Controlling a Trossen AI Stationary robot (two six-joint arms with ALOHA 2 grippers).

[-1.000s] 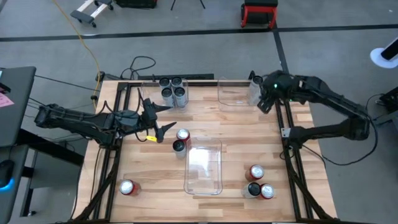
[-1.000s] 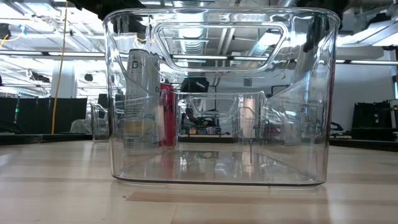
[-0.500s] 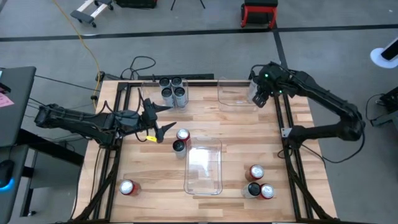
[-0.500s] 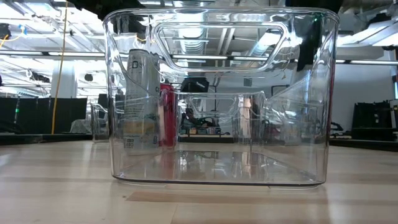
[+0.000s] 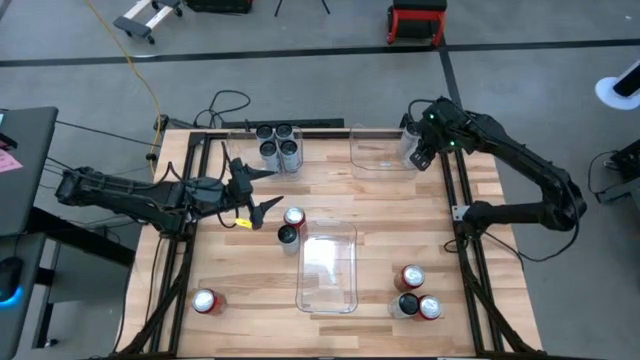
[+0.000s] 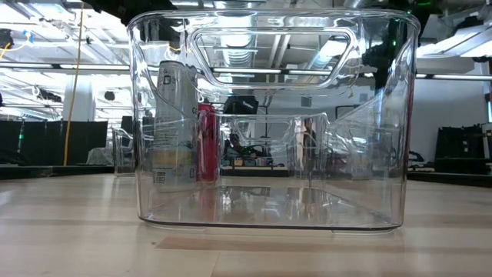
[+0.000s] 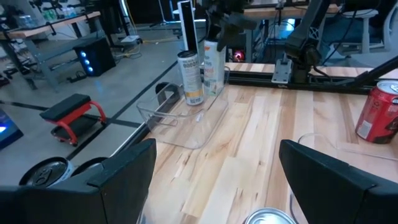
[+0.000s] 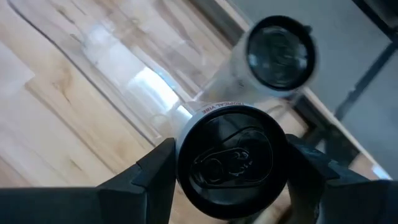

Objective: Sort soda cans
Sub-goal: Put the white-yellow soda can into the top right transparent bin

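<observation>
The wooden table point(image 5: 380, 215) stands on a grey floor, and a red stool point(image 5: 417, 22) sits beyond its far edge. From above, the right gripper point(image 5: 415, 147) hangs at the right end of the far clear bin point(image 5: 375, 160). Its two fingers are closed on a silver can point(image 8: 233, 160). The right wrist view shows that can's top pinched between the fingers, with a second silver can point(image 8: 280, 51) just past it; the view from above blurs these together. The left gripper point(image 5: 262, 190) waits with its fingers spread wide and nothing in them. Just beside its tips stand a red can point(image 5: 294, 217) and a silver can point(image 5: 288, 236). Four silver cans point(image 5: 279, 146) sit in the bin behind it. The middle bin point(image 6: 269, 115) fills the low view, with shelves and lights far behind.
</observation>
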